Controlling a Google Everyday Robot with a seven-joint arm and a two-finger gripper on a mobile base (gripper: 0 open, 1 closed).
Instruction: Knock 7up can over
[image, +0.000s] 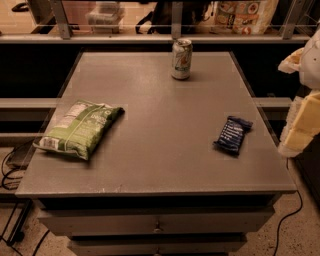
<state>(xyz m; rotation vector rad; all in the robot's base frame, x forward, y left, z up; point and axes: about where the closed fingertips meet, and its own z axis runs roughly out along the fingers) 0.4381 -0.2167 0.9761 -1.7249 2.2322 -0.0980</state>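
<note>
We count three items on the grey tabletop (160, 170): one 7up can (181, 59), one green chip bag (79, 128), one dark blue snack wrapper (233, 135).

The 7up can stands upright near the far edge, roughly mid-width, well apart from both other items. It has a silver-white body with green and yellowish markings; we can't read the lettering.

The chip bag lies flat at the left side, with a pale label panel whose print is unreadable. The wrapper lies flat at the right side, with pale print that is also unreadable.

The gripper (302, 120) is at the right frame edge, off the tabletop's right side and holding nothing we can see. It is open.
</note>
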